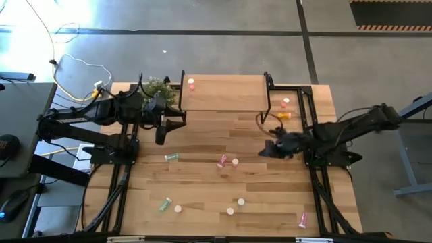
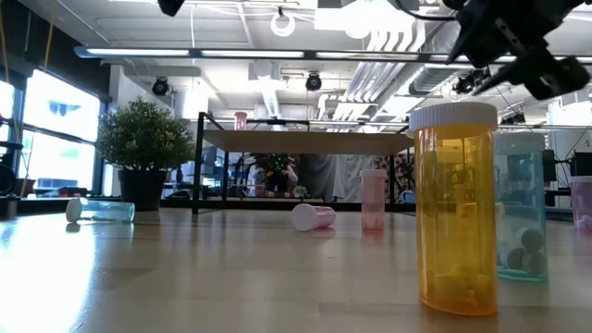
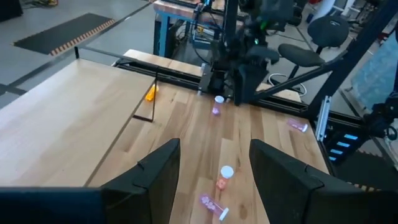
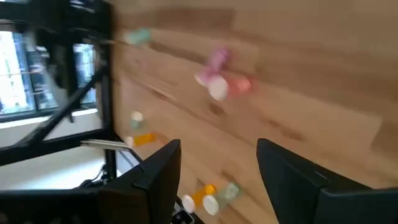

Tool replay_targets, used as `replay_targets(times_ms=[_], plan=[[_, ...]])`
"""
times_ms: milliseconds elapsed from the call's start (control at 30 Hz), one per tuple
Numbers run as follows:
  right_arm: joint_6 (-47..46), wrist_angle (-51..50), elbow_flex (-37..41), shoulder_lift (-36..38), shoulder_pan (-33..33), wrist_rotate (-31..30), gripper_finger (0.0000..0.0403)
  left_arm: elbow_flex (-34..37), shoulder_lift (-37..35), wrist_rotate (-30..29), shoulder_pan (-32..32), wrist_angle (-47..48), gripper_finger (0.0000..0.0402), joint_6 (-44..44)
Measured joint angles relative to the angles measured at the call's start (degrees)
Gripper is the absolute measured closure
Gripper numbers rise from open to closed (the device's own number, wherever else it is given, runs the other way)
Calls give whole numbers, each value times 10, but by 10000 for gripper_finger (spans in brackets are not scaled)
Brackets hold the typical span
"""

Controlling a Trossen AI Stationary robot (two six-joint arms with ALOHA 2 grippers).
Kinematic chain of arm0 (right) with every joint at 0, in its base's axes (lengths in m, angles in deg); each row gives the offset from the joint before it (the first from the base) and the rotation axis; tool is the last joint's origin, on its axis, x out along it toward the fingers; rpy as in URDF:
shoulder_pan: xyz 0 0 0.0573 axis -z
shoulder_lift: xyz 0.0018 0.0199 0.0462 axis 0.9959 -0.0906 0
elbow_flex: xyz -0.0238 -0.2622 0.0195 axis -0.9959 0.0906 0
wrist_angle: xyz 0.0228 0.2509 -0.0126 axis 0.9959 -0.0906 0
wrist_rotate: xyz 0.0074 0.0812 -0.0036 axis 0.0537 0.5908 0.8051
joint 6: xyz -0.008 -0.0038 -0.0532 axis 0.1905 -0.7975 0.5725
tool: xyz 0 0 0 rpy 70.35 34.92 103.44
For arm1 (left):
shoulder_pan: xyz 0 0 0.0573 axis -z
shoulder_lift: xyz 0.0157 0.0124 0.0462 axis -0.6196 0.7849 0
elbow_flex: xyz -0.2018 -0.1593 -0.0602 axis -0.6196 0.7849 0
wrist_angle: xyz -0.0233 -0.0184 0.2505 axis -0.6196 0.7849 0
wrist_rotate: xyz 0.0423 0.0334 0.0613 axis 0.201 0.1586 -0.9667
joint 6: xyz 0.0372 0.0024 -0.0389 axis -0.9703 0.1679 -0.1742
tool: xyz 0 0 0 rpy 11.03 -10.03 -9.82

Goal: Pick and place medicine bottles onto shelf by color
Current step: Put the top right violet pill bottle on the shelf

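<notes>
The shelf (image 1: 223, 93) stands at the table's far edge with one pink bottle (image 1: 192, 84) upright on its top. A pink bottle (image 1: 286, 102) and an orange one (image 1: 283, 115) sit on the table to the shelf's right. More medicine bottles lie scattered: green (image 1: 171, 157), pink (image 1: 221, 160), and several by the near edge (image 1: 230, 211). My left gripper (image 1: 160, 135) (image 3: 214, 149) hovers open near the shelf's left end. My right gripper (image 1: 270, 150) (image 4: 217, 149) hovers open right of the table's middle. Nothing is between either pair of fingers.
A potted plant (image 1: 158, 88) stands at the shelf's left end. Black frame rails (image 1: 317, 135) run along both sides of the table. In the low view an orange bottle (image 2: 453, 208) and a teal one (image 2: 523, 208) stand close to the near edge.
</notes>
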Motion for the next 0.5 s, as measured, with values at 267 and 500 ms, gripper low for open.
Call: replay_targets(times_ms=[267,500], plan=[[-170,-25,0,-71,-88,-10,201,0,0,2,0,3,220,-21],[-277,-99,0,-93,-143,-14,201,0,0,3,0,17,220,-33]])
